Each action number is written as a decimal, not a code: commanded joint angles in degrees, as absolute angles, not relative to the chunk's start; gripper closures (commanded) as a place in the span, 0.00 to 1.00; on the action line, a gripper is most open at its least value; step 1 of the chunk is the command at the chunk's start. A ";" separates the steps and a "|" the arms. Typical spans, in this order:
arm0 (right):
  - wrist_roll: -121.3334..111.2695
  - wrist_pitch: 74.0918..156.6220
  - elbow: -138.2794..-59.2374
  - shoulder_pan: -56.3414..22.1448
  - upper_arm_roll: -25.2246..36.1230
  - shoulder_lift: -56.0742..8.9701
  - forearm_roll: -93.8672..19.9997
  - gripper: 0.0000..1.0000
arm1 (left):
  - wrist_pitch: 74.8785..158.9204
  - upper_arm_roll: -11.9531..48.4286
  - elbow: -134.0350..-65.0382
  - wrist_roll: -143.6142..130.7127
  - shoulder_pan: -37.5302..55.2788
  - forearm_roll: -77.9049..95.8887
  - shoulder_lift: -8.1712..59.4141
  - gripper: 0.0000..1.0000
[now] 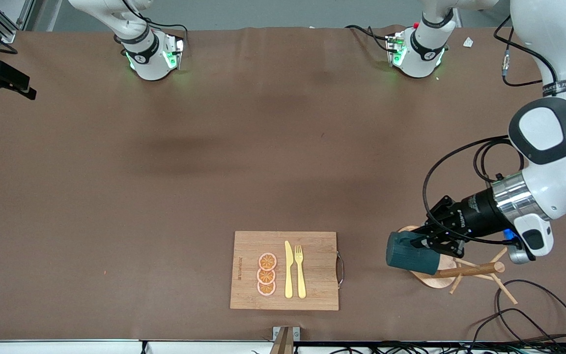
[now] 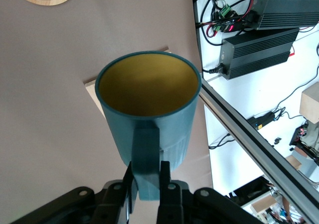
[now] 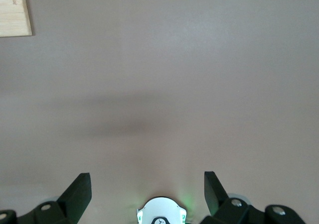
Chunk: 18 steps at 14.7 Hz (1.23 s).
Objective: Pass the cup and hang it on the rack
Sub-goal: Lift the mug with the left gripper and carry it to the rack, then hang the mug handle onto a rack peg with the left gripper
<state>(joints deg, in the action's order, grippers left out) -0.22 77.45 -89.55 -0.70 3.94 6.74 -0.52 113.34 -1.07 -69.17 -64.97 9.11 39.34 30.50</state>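
The dark teal cup (image 1: 407, 255) hangs tipped on its side in the air, over the oval base of the rack (image 1: 433, 281). My left gripper (image 1: 433, 244) is shut on the cup's loop handle. In the left wrist view the cup (image 2: 147, 104) shows its yellowish inside, and the handle sits pinched between the left gripper's (image 2: 148, 171) two fingers. The rack's wooden post (image 1: 474, 270) and thin pegs lie just under the left wrist. My right gripper (image 3: 147, 175) is open with nothing in it. It is held high over bare table near its own base and waits.
A bamboo cutting board (image 1: 312, 246) carrying orange slices (image 1: 267, 274), a yellow knife (image 1: 288, 270) and a fork (image 1: 300, 270) lies near the front edge. Black cables (image 1: 523, 305) trail by the rack at the left arm's end.
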 commanded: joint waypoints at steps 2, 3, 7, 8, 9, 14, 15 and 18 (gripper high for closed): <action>-0.09 79.54 -90.53 -0.44 4.30 8.17 -0.44 0.00 | 111.28 -0.53 -69.96 -60.21 5.99 43.40 31.28 1.00; -0.09 80.41 -90.18 -0.79 3.96 8.09 -0.44 0.00 | 109.88 -0.61 -69.96 -59.94 5.28 45.51 31.81 1.00; -0.17 80.16 -90.26 -0.70 3.60 8.09 -0.35 0.00 | 105.21 -0.62 -69.96 -52.49 1.76 48.51 33.13 1.00; -0.18 79.72 -90.26 -0.53 3.60 8.09 -0.35 0.00 | 104.60 -0.62 -70.05 -51.77 1.32 48.52 33.66 1.00; -0.18 79.54 -90.35 -0.35 3.78 8.09 -0.26 0.00 | 103.63 -0.62 -69.96 -51.33 0.97 48.43 34.01 1.00; 0.26 78.15 -90.35 -2.19 3.25 7.91 -0.97 0.00 | 102.66 -0.62 -69.96 -49.83 -0.88 48.60 35.24 1.00; 0.35 77.79 -90.44 -1.94 3.51 7.91 -1.05 0.00 | 102.66 -0.62 -69.96 -49.75 -1.40 48.95 35.33 1.00; 0.26 77.96 -90.53 0.17 3.95 7.91 -1.05 0.00 | 102.57 -0.62 -70.05 -49.75 -2.99 52.46 36.30 1.00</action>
<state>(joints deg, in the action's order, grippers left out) -0.04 77.97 -89.70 -1.31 3.72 7.19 -0.55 103.48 -1.00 -69.98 -50.76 -1.66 50.00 36.00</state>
